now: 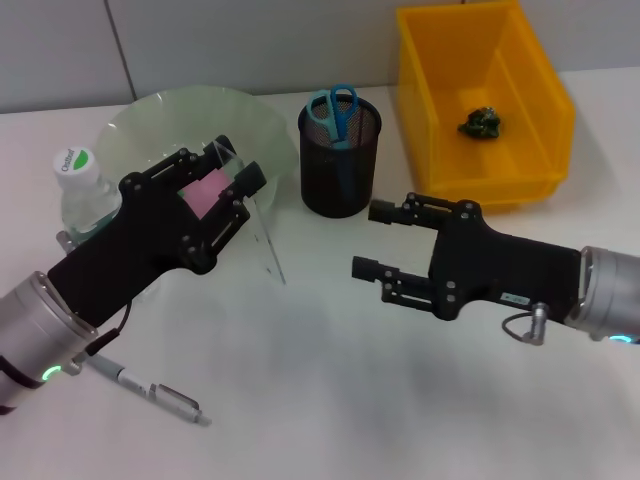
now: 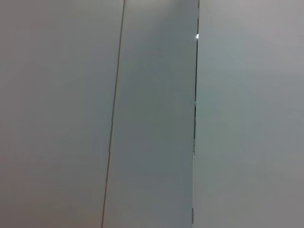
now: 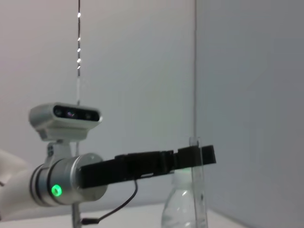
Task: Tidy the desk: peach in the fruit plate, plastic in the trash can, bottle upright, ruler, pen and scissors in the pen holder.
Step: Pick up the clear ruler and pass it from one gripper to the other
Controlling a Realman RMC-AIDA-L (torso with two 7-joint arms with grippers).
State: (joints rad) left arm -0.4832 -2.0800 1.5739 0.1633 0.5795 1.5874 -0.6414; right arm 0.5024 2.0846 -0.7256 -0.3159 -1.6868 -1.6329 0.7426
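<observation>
My left gripper (image 1: 243,196) is shut on the clear ruler (image 1: 262,240), which hangs tilted over the table beside the pale green fruit plate (image 1: 170,115). The right wrist view shows that left gripper (image 3: 202,156) clamped on the ruler (image 3: 195,190). A pink patch (image 1: 205,192) shows through the gripper's frame; I cannot tell whether it is the peach. The bottle (image 1: 80,190) stands upright at the left. Blue-handled scissors (image 1: 332,110) stand in the black mesh pen holder (image 1: 340,170). A grey pen (image 1: 150,388) lies at the front left. My right gripper (image 1: 371,240) is open and holds nothing.
The yellow bin (image 1: 440,150) at the back right holds a dark crumpled piece of plastic (image 1: 480,122). The left wrist view shows only the wall panels. Bare white table lies between the two arms and along the front.
</observation>
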